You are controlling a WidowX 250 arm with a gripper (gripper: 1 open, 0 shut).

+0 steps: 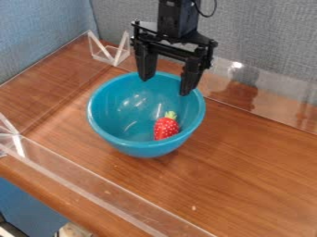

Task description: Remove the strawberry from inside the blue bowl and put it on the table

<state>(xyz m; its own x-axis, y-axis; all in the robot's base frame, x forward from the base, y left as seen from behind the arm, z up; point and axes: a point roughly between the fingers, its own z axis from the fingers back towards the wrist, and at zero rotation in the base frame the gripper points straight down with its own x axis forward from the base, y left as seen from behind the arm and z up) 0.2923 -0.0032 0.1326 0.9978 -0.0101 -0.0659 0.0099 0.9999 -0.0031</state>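
Note:
A glossy teal-blue bowl point(130, 113) sits on the reddish-brown wooden table point(247, 157). Inside it, toward the right of its floor, lies the small red strawberry point(166, 128) with its green leafy top. My gripper point(168, 81) hangs over the bowl's far rim, pointing straight down. Its two black fingers point(146, 63) stand wide apart with nothing between them. The strawberry lies below and slightly in front of the fingertips, untouched.
Low clear acrylic walls point(111, 46) edge the table at the back, left and front. A blue-grey fabric panel rises behind the arm. Bare wood stretches right of the bowl and at the back left.

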